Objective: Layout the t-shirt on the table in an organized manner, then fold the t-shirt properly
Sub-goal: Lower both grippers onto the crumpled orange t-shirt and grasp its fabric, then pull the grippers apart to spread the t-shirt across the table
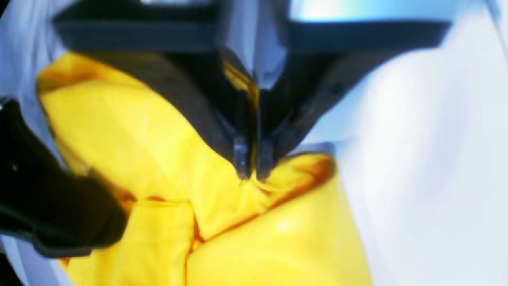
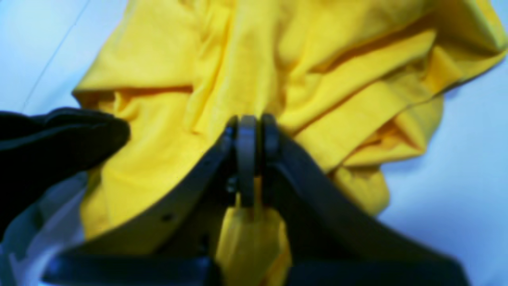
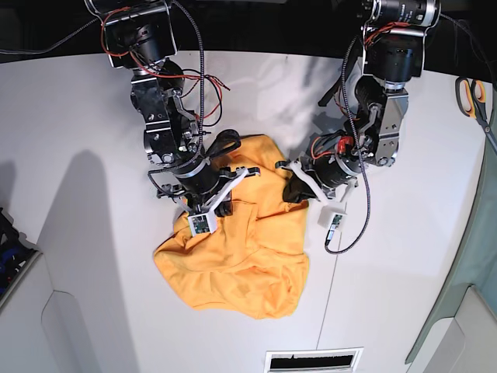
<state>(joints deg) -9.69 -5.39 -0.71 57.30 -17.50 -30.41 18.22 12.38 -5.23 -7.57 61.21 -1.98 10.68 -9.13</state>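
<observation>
The t-shirt (image 3: 241, 256) is seen bunched in a loose heap at the centre of the table (image 3: 78, 155), in the middle of the base view. No lettering is visible; sleeves and hem cannot be told apart in the crumple.

Left gripper (image 1: 252, 174): jaws pressed together, a small tuck of yellow cloth pinched between the tips, at the heap's upper right edge in the base view. Right gripper (image 2: 248, 119): jaws likewise closed on a fold of cloth, with a strip of fabric seen running back between the jaws; it sits at the heap's upper left in the base view. The two grip points are near each other, with cloth reaching above both.

Handling, as judged: the cloth is light, soft and limp, so it will drape and hang from whatever is held, and folds will shift on lifting. Thin pinches may slip if pulled hard. Better holds would be at an outer seam, such as shoulders or hem corners, once these are exposed.

Surroundings: scissors (image 3: 475, 97) lie at the far right edge of the base view, well apart from the shirt. A vent grille (image 3: 312, 361) is set at the bottom centre, near the heap's lower edge. Trailing arm cables hang close above the cloth and could snag during spreading.
</observation>
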